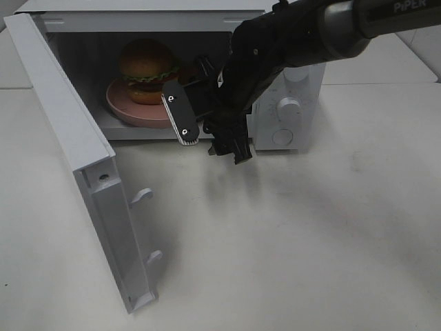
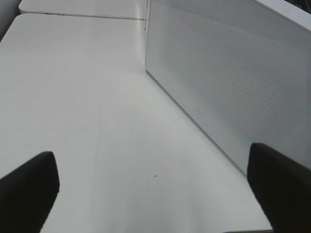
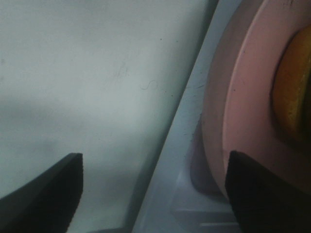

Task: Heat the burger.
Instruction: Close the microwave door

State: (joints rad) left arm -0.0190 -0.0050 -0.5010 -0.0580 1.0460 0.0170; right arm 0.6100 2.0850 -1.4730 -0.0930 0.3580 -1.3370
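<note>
Plain white table [image 1: 310, 241] all round, with nothing on it but a white microwave [image 1: 286, 117] whose door [image 1: 89, 179] is swung wide open toward the left of the high view. The burger [image 1: 146, 69] is parked inside the cavity, sat upright on a pink plate [image 1: 131, 110]. So the loading part looks done tbh, and the door is not yet shut.

The right gripper [image 1: 207, 134] is seen at the mouth of the oven, just beside the plate's front rim, jaws spread apart and nothing held. The left gripper [image 2: 153, 194] is only caught by its own wrist camera. Its jaws are wide apart too, empty, hung over bare table next to a white dotted panel, likely the outside of the open door.

What could be messed up from here: if the door is swung while the right arm is parked in the opening, the arm gets clipped or the whole oven gets shoved. A finger could also be dragged across the plate rim on the way out, pulling the plate toward the sill. It looks near the front edge in the right wrist view, though how near can't be told. A plate poking out would stop the door latching.

The burger itself: glossy brown bun, a frill of green lettuce, red and dark layers underneath, all stacked neatly with nothing slid off.
</note>
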